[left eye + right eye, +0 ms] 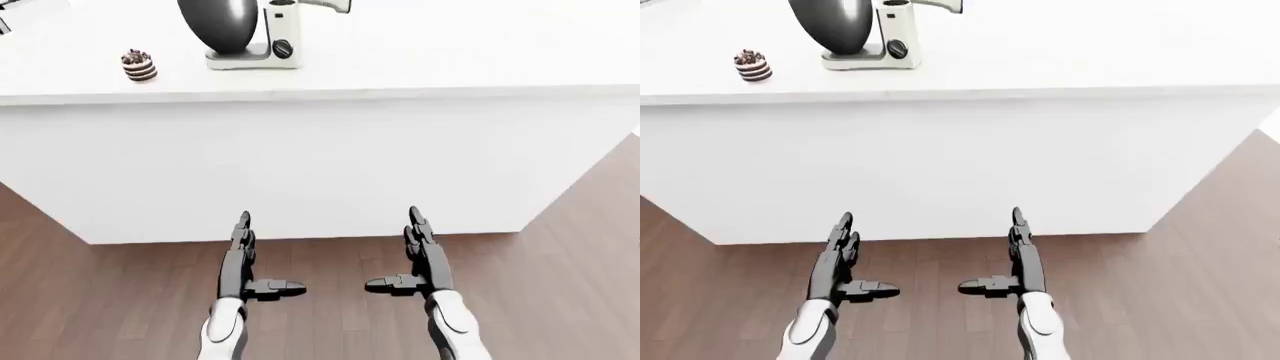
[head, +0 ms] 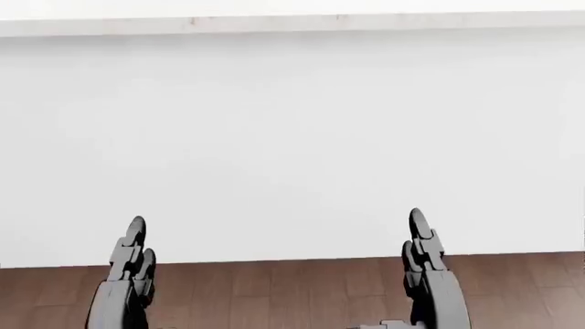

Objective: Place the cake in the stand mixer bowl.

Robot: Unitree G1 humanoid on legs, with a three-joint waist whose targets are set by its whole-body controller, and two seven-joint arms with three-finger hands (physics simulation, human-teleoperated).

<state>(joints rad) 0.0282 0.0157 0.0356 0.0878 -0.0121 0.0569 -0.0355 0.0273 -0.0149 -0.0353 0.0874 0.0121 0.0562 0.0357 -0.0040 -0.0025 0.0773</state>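
In the left-eye view, a big white counter [image 1: 400,67] fills the top part of the picture. A small chocolate cake [image 1: 139,65] with dark and white layers sits on it at the upper left. Just to the right of the cake, a little apart from it, stands a white stand mixer [image 1: 270,37]. Its dark, shiny bowl [image 1: 220,22] sits on the mixer's base, on the side nearer the cake. Below the counter is a brown wood floor [image 1: 560,285]. The left hand [image 1: 240,259] and the right hand [image 1: 425,255] reach out low over the floor. Both hands are flat and wide open, with the fingers pointing up at the counter's side and the thumbs sticking in toward each other. Neither hand has hold of anything. The cake is well apart from both hands.

In the head view, the white side of the counter fills almost everything. Only the straight fingers of the two hands poke up from the bottom. The cake and mixer do not show here.

The right-eye view shows nearly the same as the left-eye view, with the cake and mixer at the upper left.
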